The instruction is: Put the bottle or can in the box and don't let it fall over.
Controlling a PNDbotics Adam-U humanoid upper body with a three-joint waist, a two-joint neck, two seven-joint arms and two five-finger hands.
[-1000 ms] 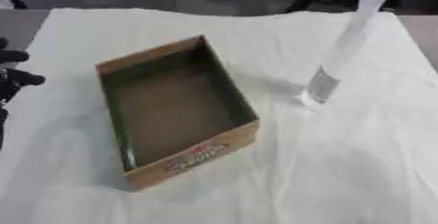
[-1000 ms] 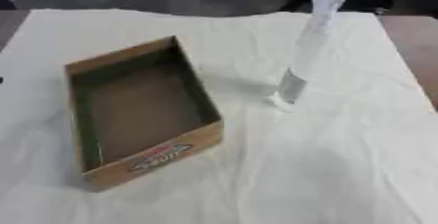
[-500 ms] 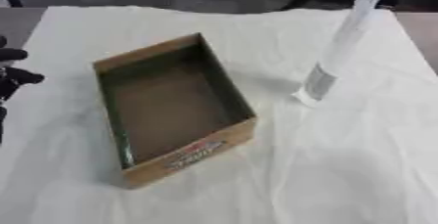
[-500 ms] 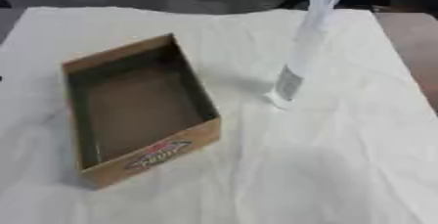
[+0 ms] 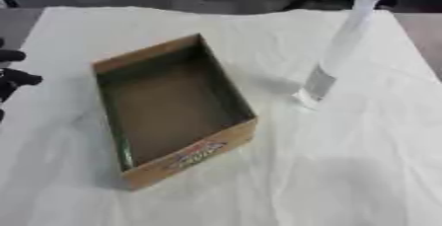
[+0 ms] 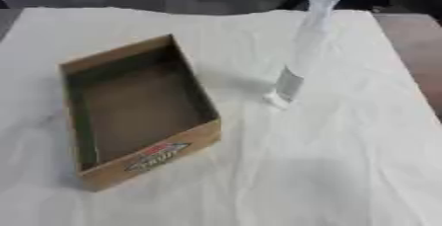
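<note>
Clear bottle (image 5: 338, 47) stands upright on the white cloth (image 5: 345, 161) covering the worktop, right of the open cardboard box (image 5: 168, 109), near it but not touching, and nothing is visible inside the box. Left hand (image 5: 12, 74) shows only as dark fingers at the left edge of the left eye view, well apart from the box; can't tell if fingers are apart or curled. Right hand isn't visible in either view.
</note>
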